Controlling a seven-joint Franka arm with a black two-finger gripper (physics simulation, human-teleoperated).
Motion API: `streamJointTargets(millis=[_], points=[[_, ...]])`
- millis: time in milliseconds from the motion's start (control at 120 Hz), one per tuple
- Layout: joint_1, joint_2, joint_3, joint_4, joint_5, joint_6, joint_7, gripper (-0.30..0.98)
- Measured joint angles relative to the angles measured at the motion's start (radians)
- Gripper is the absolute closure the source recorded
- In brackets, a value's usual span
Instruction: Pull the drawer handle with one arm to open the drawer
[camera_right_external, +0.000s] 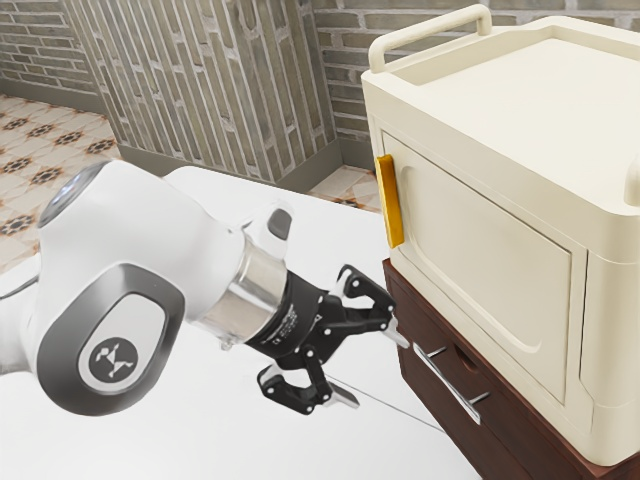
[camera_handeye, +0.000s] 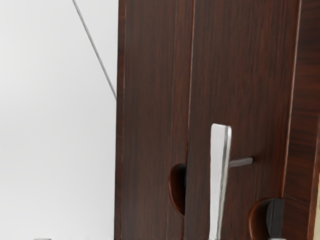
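Note:
My gripper stands open in front of the dark brown cabinet, one fingertip near the upper-left end of the silver bar handle, with nothing held. Whether that fingertip touches the bar cannot be told. In the wrist view, tiny tips of the gripper peek in at the lower edge, and the flat handle stands out from the wooden drawer front on a thin post. The drawer looks shut.
A cream cabinet with a yellow handle and top rails rests on the brown one. The white surface extends under the arm. A brick wall rises behind.

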Motion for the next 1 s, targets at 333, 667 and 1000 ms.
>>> streamJointTargets(millis=[333,667,1000], points=[[-0.017,0.01,0.0,-0.015,0.0,0.041,-0.01,0.29],[-0.042,0.059,0.0,-0.014,0.001,0.094,-0.004,0.33],[-0.053,0.11,0.0,-0.003,0.002,0.155,0.013,0.33]])
